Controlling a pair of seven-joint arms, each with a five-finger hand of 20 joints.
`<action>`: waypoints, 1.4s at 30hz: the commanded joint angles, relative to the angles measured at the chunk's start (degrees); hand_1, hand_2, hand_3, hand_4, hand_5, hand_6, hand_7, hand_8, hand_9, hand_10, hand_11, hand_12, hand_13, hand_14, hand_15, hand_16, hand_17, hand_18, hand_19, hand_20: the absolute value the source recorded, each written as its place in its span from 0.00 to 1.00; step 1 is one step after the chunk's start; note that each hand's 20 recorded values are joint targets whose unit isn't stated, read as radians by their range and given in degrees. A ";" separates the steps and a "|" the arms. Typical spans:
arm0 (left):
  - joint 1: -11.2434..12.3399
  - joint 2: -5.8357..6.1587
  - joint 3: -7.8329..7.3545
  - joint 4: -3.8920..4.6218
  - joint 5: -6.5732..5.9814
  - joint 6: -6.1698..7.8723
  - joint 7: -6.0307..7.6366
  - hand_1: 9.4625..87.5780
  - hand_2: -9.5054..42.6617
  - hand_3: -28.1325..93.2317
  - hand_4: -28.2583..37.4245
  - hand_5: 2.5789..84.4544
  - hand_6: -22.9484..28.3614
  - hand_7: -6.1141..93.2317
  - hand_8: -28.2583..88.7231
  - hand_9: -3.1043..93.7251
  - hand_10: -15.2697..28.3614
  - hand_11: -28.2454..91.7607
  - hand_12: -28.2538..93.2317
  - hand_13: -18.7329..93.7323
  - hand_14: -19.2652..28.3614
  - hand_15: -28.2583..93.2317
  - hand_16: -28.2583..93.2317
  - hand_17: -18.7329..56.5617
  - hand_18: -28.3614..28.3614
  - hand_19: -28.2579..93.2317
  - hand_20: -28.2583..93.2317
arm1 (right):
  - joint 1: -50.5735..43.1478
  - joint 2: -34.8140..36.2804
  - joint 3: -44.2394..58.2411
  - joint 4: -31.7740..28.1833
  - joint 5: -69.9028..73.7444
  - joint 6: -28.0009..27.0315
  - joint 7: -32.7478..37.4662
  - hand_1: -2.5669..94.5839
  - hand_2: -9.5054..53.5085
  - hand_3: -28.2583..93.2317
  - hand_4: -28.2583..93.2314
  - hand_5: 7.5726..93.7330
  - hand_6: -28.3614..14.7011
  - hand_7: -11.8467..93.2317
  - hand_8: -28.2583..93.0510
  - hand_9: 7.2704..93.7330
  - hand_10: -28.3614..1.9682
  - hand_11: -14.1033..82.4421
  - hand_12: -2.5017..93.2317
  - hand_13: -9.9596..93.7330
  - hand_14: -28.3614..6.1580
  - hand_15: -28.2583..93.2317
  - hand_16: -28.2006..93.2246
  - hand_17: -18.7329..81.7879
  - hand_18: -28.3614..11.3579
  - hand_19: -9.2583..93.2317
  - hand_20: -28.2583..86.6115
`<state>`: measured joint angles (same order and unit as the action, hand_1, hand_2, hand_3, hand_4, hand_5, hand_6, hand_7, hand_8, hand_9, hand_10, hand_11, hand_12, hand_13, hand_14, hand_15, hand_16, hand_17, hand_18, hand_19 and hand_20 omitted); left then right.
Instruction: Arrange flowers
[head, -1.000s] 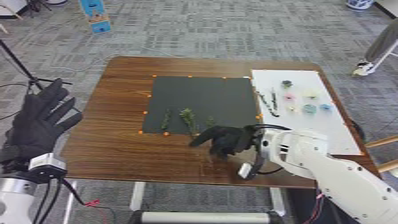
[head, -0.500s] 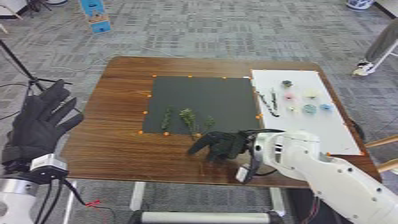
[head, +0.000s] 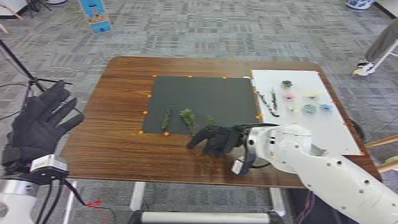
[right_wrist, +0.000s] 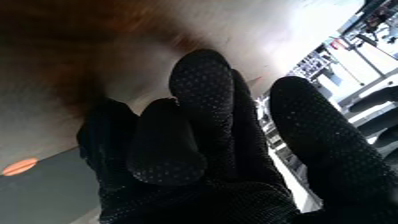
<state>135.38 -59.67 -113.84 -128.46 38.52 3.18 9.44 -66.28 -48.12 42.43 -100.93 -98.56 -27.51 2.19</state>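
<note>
My right hand (head: 219, 138) is low over the wooden table, at the near edge of the black sheet (head: 204, 90), fingers loosely bent. Close by on the sheet lie green sprigs: a slim one (head: 166, 120) on the left, a fuller one (head: 187, 120) beside it, and a small one (head: 210, 120) partly hidden by the hand. Small flower heads, among them a pink one (head: 289, 96) and a blue one (head: 325, 107), rest on the white board (head: 333, 135). My left hand (head: 35, 122) is open off the table's left side. In the right wrist view, my right hand (right_wrist: 209, 130) holds nothing visible.
Dark stems (head: 266, 104) lie along the board's left part. Orange markers (head: 166, 133) line the black sheet, and one orange marker (right_wrist: 19, 166) appears in the right wrist view. A black stand (head: 34, 79) is behind my left hand.
My right hand has shifted slightly to the left along the sheet's near edge, its wrist and forearm moving left too. My left hand and the flowers on the board have stayed put.
</note>
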 joint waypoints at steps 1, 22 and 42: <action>0.93 -0.74 0.08 -0.44 -0.17 0.86 0.34 0.24 0.05 0.67 0.00 0.26 0.49 0.21 0.17 0.21 0.55 0.31 0.40 0.29 0.66 0.29 0.30 0.07 0.95 0.56 0.28 | 0.21 0.15 -1.28 2.70 -2.47 0.05 1.66 0.20 0.38 0.98 0.18 0.41 0.55 0.21 0.15 0.86 0.50 0.69 0.40 0.85 0.57 0.90 0.54 0.67 0.12 1.00 0.86; 0.24 -0.66 0.21 -0.18 -0.21 0.86 -0.08 0.24 0.05 0.67 0.00 0.26 0.49 0.21 0.17 0.21 0.55 0.31 0.39 0.29 0.66 0.30 0.30 0.07 0.95 0.56 0.28 | 3.68 -1.61 -3.26 5.85 -5.19 0.74 2.22 0.20 0.38 0.97 0.18 0.42 0.57 0.21 0.15 0.86 0.51 0.69 0.40 0.85 0.56 0.90 0.54 0.67 0.12 1.00 0.87; 0.53 -0.89 0.21 -0.25 -0.29 0.74 -0.21 0.24 0.06 0.67 0.00 0.26 0.49 0.21 0.17 0.21 0.55 0.31 0.39 0.29 0.66 0.30 0.30 0.07 0.94 0.56 0.28 | 5.19 2.04 -4.02 4.52 -5.79 -0.28 2.64 0.20 0.38 0.97 0.17 0.45 0.57 0.22 0.15 0.86 0.51 0.69 0.40 0.85 0.56 0.90 0.54 0.67 0.12 1.00 0.87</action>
<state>135.41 -60.00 -113.53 -128.46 38.50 3.53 9.32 -61.32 -48.96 39.28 -98.17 -102.55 -26.66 2.76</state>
